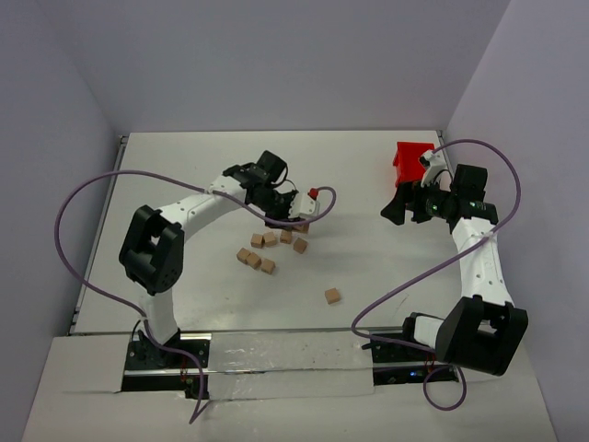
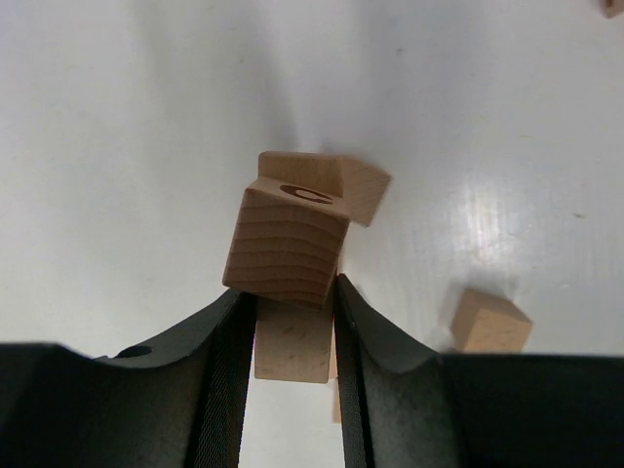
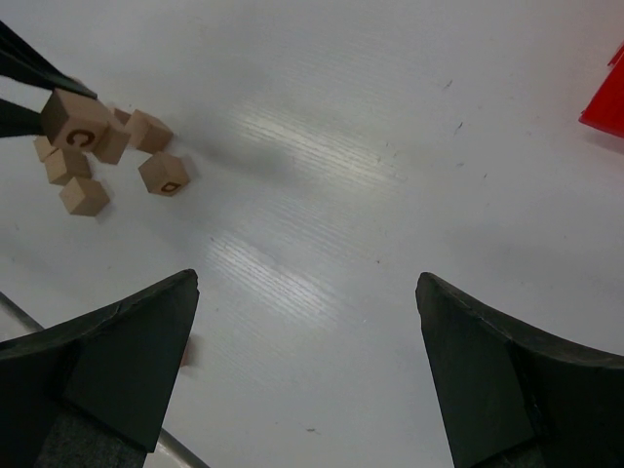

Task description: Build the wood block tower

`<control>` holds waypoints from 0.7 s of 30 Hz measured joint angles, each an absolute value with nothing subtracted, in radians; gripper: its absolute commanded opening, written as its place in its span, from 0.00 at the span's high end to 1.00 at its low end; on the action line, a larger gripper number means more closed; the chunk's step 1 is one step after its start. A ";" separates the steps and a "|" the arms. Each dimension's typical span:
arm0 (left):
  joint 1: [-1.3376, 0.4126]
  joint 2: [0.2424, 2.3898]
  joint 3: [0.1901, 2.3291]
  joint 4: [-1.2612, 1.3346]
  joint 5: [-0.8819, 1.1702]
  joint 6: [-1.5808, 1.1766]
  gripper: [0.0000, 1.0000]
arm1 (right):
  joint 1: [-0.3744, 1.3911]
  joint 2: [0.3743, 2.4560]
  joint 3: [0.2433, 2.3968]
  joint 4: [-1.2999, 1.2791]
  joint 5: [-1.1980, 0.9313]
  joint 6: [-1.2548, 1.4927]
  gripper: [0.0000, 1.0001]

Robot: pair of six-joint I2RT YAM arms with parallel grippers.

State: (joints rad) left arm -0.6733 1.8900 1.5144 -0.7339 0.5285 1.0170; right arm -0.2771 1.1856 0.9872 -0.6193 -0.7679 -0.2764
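With the left gripper [image 2: 290,292] pinching a tilted block [image 2: 288,239] only at its fingertips, at frame centre over the loose blocks [image 1: 267,265], it may slip or land askew; the right gripper [image 3: 307,281] is spread wide.

The left arm [image 1: 198,210] reaches forward, the left gripper [image 2: 292,297] clamped on a block [image 2: 288,244] at its fingertips. The right arm [image 1: 479,253] stands folded, the right gripper [image 3: 307,292] spread wide.

Fixtures of the work cell, top view.
A red plastic bin [image 1: 411,158] stands near the far right corner of the white table [image 1: 386,267]; plain grey-lilac walls [image 1: 276,55] enclose the table on three sides.
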 measured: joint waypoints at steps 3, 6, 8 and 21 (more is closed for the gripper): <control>-0.634 1.934 1.585 -0.757 0.538 1.028 0.96 | -0.277 1.196 0.987 -0.611 -0.771 -0.270 0.00; -0.599 1.993 1.648 -0.779 0.541 1.036 0.97 | -0.277 1.212 0.986 -0.602 -0.772 -0.265 0.00; -0.581 2.028 1.669 -0.781 0.541 1.041 0.97 | -0.277 1.219 0.982 -0.595 -0.772 -0.261 0.00; -0.553 2.150 1.676 -0.743 0.540 1.030 0.99 | -0.277 1.235 0.974 -0.589 -0.769 -0.255 0.00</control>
State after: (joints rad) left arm -0.5530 2.1498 1.6760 -0.7432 0.5396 1.0297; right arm -0.2771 1.2346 0.9737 -0.5892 -0.7685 -0.2554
